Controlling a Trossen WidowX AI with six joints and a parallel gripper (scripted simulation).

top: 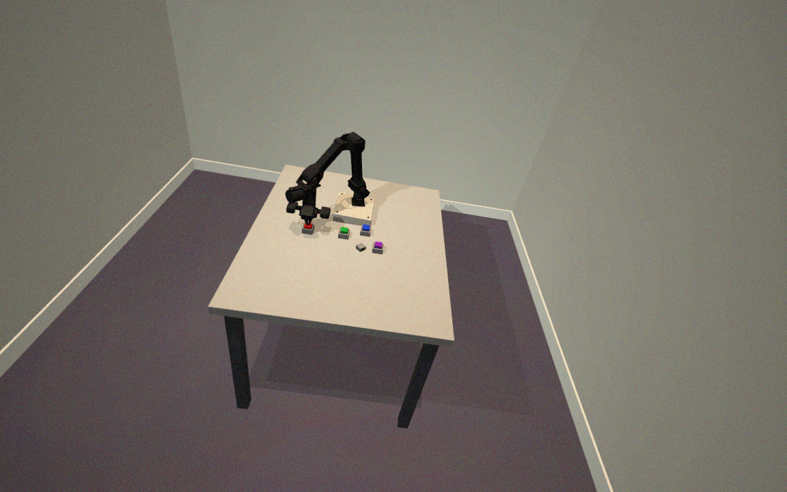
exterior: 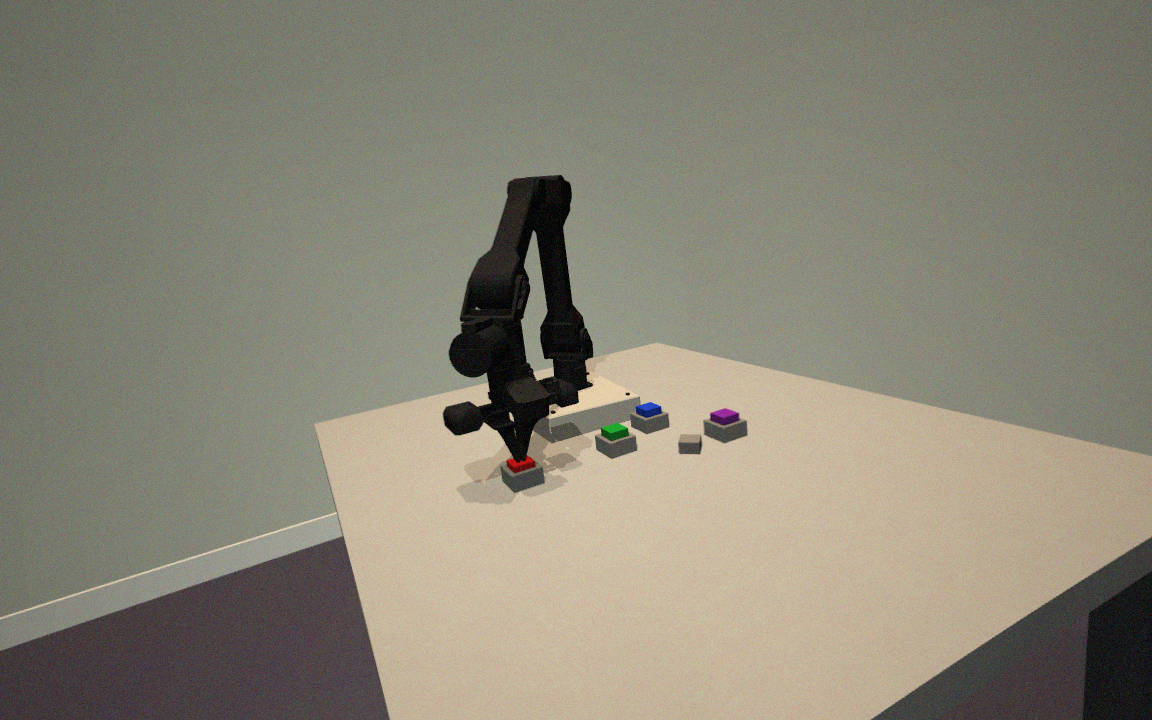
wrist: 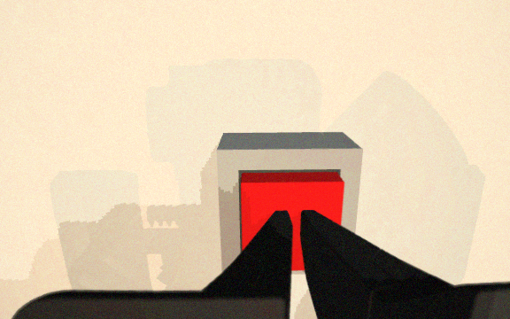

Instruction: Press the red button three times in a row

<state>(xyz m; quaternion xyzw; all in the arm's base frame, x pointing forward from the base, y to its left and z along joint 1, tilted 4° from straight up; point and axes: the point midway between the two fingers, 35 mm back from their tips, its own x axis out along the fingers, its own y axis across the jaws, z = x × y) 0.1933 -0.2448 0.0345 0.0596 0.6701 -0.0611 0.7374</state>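
The red button [top: 307,227] [exterior: 521,464] [wrist: 290,195] sits in its grey housing [wrist: 288,155] at the left end of the button row on the table [top: 335,287]. My gripper [top: 307,221] [exterior: 516,453] [wrist: 293,223] is shut and empty, pointing straight down. Its fingertips are over the middle of the red cap and look to be touching it. The cap stands a little proud of the housing in the wrist view.
A green button [top: 343,231] [exterior: 614,432], a blue button [top: 365,228] [exterior: 648,410] and a purple button [top: 377,246] [exterior: 724,416] stand to the right. A small grey block [top: 359,247] [exterior: 689,442] lies between green and purple. The arm's white base plate [top: 353,210] is behind them.
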